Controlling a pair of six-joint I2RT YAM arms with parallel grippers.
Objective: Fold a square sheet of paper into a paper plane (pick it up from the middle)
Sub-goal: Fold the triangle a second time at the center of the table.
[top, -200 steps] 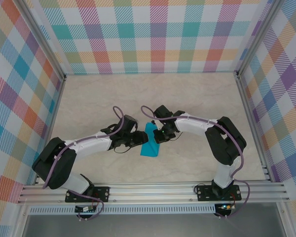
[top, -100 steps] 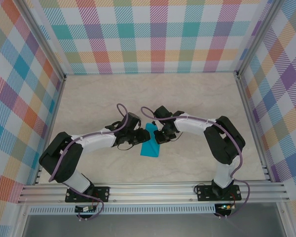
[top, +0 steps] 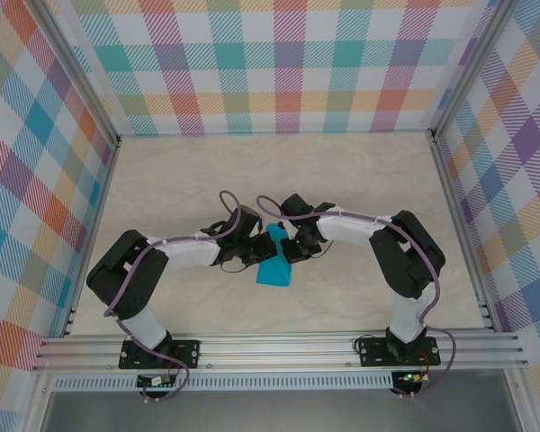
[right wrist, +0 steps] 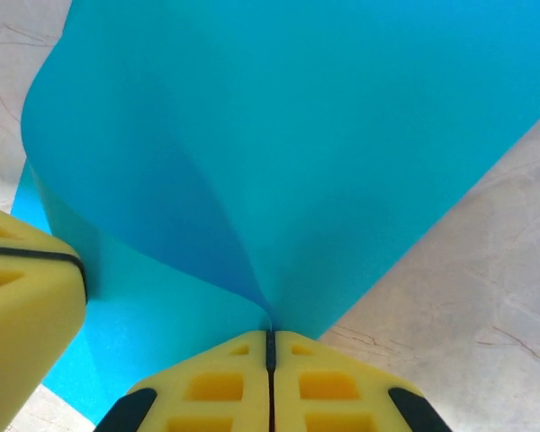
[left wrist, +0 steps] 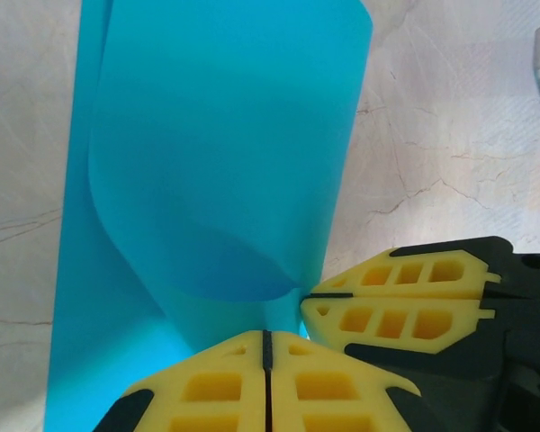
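I find the table (top: 360,180) carrying the square sheet of paper (top: 274,263) near its centre, between the 2 arms. 1 half of the sheet curls over the other in a soft loop, and I see no pressed crease. The left gripper (left wrist: 265,335), shut and empty above the paper, and right gripper (right wrist: 270,333), clamped on it, are close together. My judgement: 1st fold in hand, with the nose and wing folds outstanding.

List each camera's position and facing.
Top external: high behind the bases, facing down on the table; both arms, left gripper and right gripper at the sheet of paper.
Left wrist: left arm, facing the curled paper past its own shut pads.
Right wrist: mirrored, own pads shut on the paper.
Shared: paper and both grippers.
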